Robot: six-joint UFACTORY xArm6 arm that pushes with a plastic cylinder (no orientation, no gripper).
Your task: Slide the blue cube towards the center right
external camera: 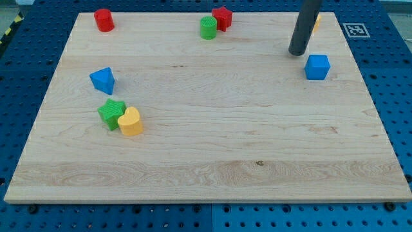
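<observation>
Sitting near the surface's (pixel 193 148) right edge, toward its top, blue cube (pixel 317 67); rod tip (pixel 297 53) just beside its upper-left corner. No gripper fitted. Best reposition above the cube, then push straight down toward mid-right edge, slowly.

Even, bright, diffuse lighting is seen across the bench (pixel 212 148); no glare or hot spots are noted on the wood. Shadows are short and soft, kept close under each block, e.g. the blue cube (pixel 317 67) and the yellow heart-shaped block (pixel 131 122). Focus is sharp throughout; wood grain is resolved. Slight perspective narrowing is observed towards the view's top. No motion blur is recorded.
</observation>
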